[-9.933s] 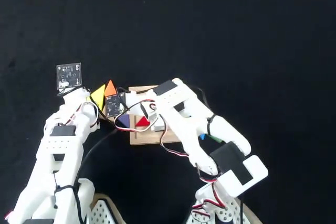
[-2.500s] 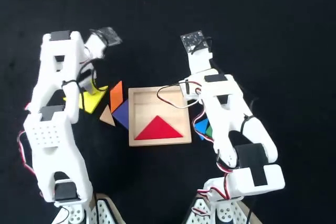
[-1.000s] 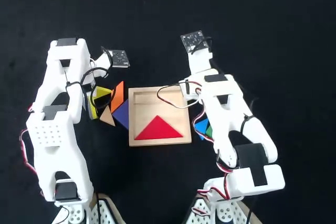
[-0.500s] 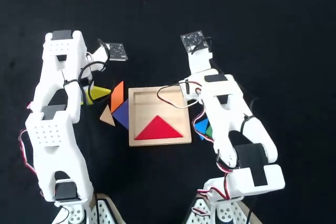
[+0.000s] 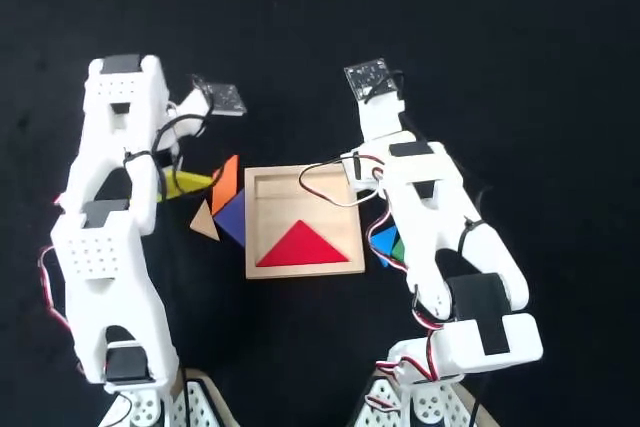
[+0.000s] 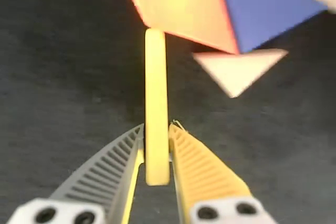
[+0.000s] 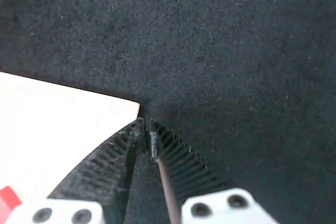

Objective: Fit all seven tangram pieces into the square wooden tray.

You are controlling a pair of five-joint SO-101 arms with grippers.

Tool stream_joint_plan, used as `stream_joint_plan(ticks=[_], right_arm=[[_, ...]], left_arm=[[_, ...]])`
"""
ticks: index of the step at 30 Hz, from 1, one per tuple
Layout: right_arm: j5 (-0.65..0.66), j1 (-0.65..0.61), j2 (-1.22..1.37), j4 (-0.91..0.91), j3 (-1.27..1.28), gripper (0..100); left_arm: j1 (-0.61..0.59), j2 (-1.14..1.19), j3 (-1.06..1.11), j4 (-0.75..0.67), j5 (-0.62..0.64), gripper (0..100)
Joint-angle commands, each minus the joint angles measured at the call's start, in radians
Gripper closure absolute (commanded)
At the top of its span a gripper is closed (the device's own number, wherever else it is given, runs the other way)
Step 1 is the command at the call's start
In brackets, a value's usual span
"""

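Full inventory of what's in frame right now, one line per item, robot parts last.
wooden tray: 1, light wood, between the arms
red triangle: 1, red, flat in the tray at its edge nearest the arm bases
yellow piece: 1, yellow, held on edge, left of the tray
parallelogram: 1, orange, on the table left of the tray
blue triangle: 1, dark blue, beside the tray's left edge
small triangle: 1, pale wood, left of the blue triangle
blue piece: 1, lighter blue, right of the tray, partly under an arm
green piece: 1, green, beside it
table: 1, black
left gripper: 1, shut on the yellow piece
right gripper: 1, shut, empty, at the tray's far right corner
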Motion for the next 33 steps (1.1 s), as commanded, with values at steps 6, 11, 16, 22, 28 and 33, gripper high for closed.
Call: stream_joint_plan(ticks=[6,11,16,22,28,33], right_arm=[[0.006,0.058,-0.018,-0.014,-0.01,98.7],[0.002,0.117,-0.03,-0.017,-0.022,98.8],[-0.026,0.178,-0.03,-0.041,-0.028,98.8],[-0.068,0.245,-0.027,-0.103,-0.021,98.7],[-0.068,0.295,0.013,-0.195,-0.019,98.7],[-0.069,0.331,0.07,-0.15,-0.087,98.7]], left_arm=[[0.166,-0.456,-0.038,0.046,0.807,97],[0.321,-0.707,0.128,0.02,1.177,97],[0.387,-0.724,0.357,-0.209,1.475,97],[0.39,-0.629,0.591,-0.454,1.682,97],[0.404,-0.606,0.682,-0.552,1.849,97],[0.496,-0.598,0.691,-0.562,1.864,97]])
